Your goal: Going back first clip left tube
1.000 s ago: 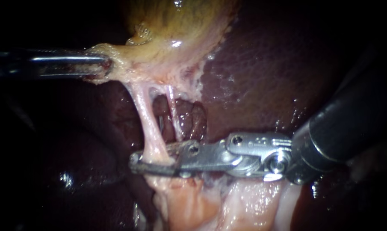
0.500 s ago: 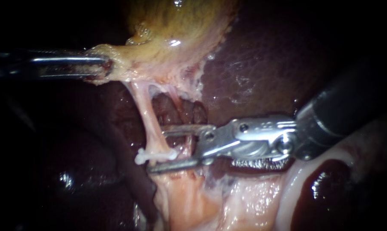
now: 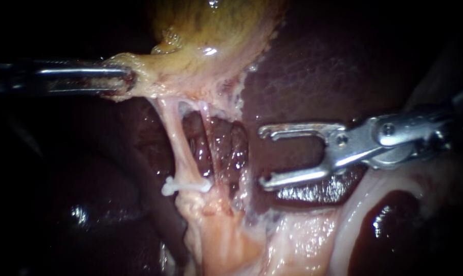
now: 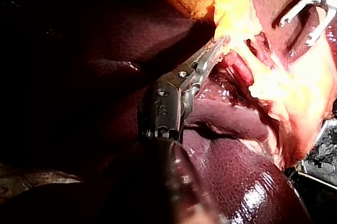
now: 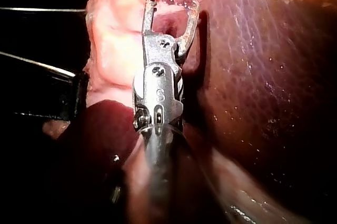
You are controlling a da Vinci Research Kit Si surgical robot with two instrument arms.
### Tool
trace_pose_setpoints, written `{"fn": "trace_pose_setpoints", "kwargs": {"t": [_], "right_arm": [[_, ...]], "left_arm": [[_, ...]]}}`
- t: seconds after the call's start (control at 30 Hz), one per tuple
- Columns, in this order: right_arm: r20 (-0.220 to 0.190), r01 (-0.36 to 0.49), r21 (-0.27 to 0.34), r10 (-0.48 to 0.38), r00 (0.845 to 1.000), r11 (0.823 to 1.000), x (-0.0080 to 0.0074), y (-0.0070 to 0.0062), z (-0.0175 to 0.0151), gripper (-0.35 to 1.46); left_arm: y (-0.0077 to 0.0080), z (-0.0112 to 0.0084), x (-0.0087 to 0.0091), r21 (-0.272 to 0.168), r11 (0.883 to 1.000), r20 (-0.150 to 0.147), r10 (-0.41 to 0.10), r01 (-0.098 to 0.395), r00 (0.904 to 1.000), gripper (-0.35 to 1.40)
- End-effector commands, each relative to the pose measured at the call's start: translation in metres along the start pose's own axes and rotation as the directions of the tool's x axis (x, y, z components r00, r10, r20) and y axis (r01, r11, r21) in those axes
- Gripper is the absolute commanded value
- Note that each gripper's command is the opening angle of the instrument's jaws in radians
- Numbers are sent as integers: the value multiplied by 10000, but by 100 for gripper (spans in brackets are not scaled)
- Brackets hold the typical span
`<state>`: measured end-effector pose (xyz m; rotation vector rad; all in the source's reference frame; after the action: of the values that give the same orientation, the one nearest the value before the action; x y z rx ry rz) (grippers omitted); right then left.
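The left tube point(image 3: 179, 143) runs down from the gallbladder point(image 3: 216, 30) as a pale stretched strand. A white clip point(image 3: 186, 185) sits across its lower end. The thinner right tube point(image 3: 206, 135) lies just beside it. My right instrument point(image 3: 262, 157) is well right of both tubes, its jaws open and empty over the liver point(image 3: 318, 76); in the right wrist view these jaws point(image 5: 172, 1) gape ahead of pale tissue. My left instrument point(image 3: 124, 82) is shut on the gallbladder's pale lower edge and holds it stretched leftward, also seen in the left wrist view point(image 4: 216, 50).
Pale fatty tissue point(image 3: 226, 240) spreads below the clip. A glossy dark lobe point(image 3: 384, 230) lies under the right instrument's shaft. In the left wrist view the right instrument point(image 4: 308, 13) shows beyond the bright tissue.
My right instrument's jaws opened off the left tube, leaving the white clip on it, then drew back to the right and slightly up. The left instrument kept its hold.
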<state>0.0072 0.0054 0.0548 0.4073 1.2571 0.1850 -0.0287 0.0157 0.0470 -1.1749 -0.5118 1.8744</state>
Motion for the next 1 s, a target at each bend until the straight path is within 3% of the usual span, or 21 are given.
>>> {"fn": "trace_pose_setpoints", "kwargs": {"t": [0.03,0.27,0.63,1.0], "right_arm": [[-1,-14,9,14,10000,10000,-2,0,-3,50],[-3,-5,37,5,10000,10000,-5,0,-11,50],[-3,-4,38,4,10000,10000,-6,0,-12,50],[-20,-6,111,7,10000,9999,0,-6,-10,50]], "left_arm": [[0,3,0,20,10000,0,-10,10,10000,-35],[0,21,0,101,9999,-35,-11,11,10000,-35],[-13,71,-12,-45,10000,-57,68,-68,10000,-35],[-12,72,-13,-62,10000,-23,77,-77,10000,-35]]}}
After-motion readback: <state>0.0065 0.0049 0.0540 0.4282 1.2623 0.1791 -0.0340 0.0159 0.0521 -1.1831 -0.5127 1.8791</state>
